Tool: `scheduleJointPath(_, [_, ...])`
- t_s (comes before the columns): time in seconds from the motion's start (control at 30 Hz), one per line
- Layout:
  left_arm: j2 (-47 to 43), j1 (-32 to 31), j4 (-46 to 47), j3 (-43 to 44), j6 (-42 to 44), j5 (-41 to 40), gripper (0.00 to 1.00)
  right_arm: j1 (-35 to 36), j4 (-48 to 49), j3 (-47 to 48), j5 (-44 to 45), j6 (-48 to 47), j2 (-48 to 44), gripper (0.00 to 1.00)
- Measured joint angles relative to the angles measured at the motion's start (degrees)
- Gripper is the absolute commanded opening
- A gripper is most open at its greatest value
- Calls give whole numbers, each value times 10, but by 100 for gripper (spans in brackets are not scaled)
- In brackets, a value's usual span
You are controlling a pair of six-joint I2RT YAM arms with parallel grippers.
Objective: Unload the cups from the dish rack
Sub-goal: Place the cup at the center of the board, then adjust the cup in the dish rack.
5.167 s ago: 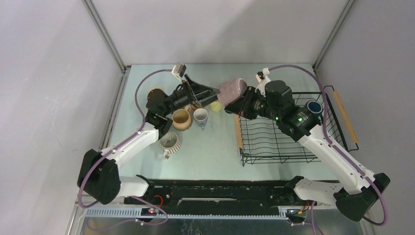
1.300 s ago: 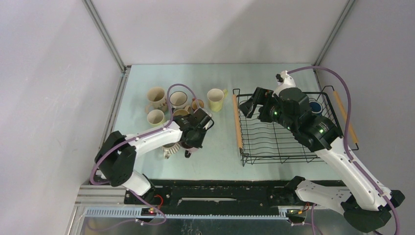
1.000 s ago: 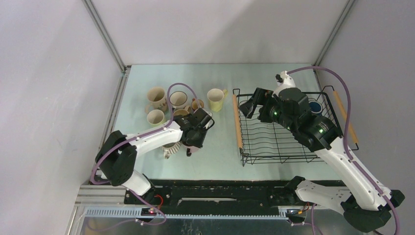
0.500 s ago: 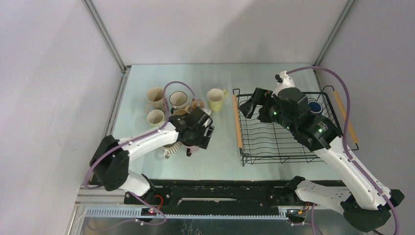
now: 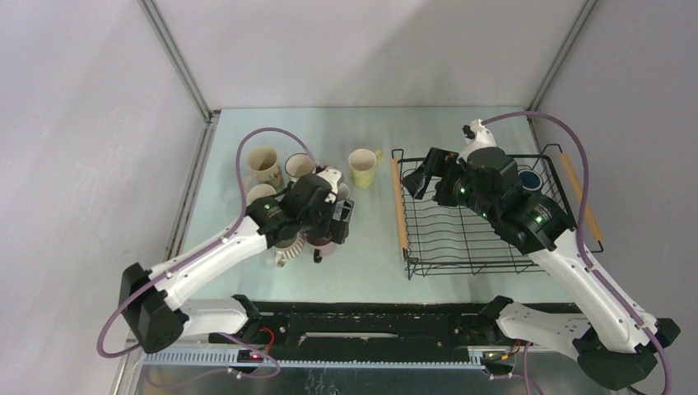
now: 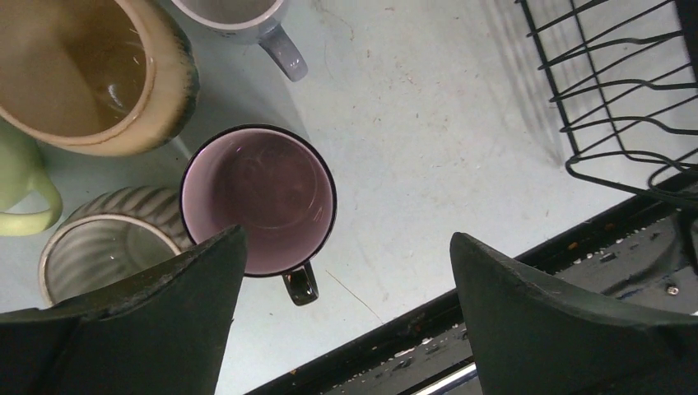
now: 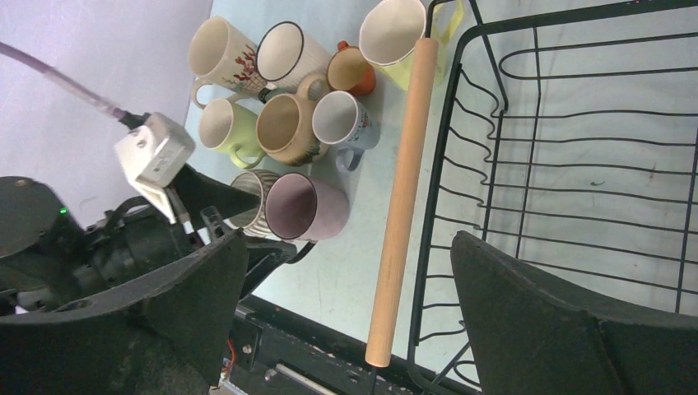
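Observation:
The mauve-pink cup (image 6: 258, 202) stands upright on the table, its dark handle toward the near edge. My left gripper (image 6: 346, 239) hangs open above it, holding nothing; from the top view the left gripper (image 5: 331, 220) covers most of this cup (image 5: 326, 247). The black wire dish rack (image 5: 486, 269) sits at the right with a dark blue cup (image 5: 531, 178) in its far right corner. My right gripper (image 5: 422, 176) hovers open and empty over the rack's far left corner. The right wrist view shows the pink cup (image 7: 306, 206) beside the unloaded cups.
Unloaded cups cluster left of the rack: a tan one (image 6: 82, 70), a grey one (image 6: 239, 12), a ribbed cream one (image 6: 103, 247), a pale yellow one (image 5: 360, 167), a cream one (image 5: 263, 163). The rack's wooden handle (image 7: 403, 189) lies between cups and rack.
My left gripper opened and let go of the mauve-pink cup, which now stands on the table. The left wrist came down and drew back a little. The right arm has moved a little.

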Motion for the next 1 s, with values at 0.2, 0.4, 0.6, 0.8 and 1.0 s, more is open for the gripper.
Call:
scheduleJointPath(0.2, [-50, 0, -8, 9, 0, 12, 100, 0, -1, 0, 5, 1, 1, 100])
scheduleJointPath(0.4, [-105, 0, -5, 35, 6, 37, 100, -21, -16, 0, 16, 8, 4, 100])
scheduleJointPath(0.6, [-141, 1, 14, 39, 27, 67, 100, -88, -44, 0, 35, 13, 18, 100])
scheduleJointPath(0.8, [-144, 9, 26, 39, 46, 98, 100, -191, -63, -8, 63, 9, 37, 100])
scheduleJointPath(1.0, [-154, 31, 48, 38, 61, 127, 100, -297, -42, -60, 64, -12, 47, 100])
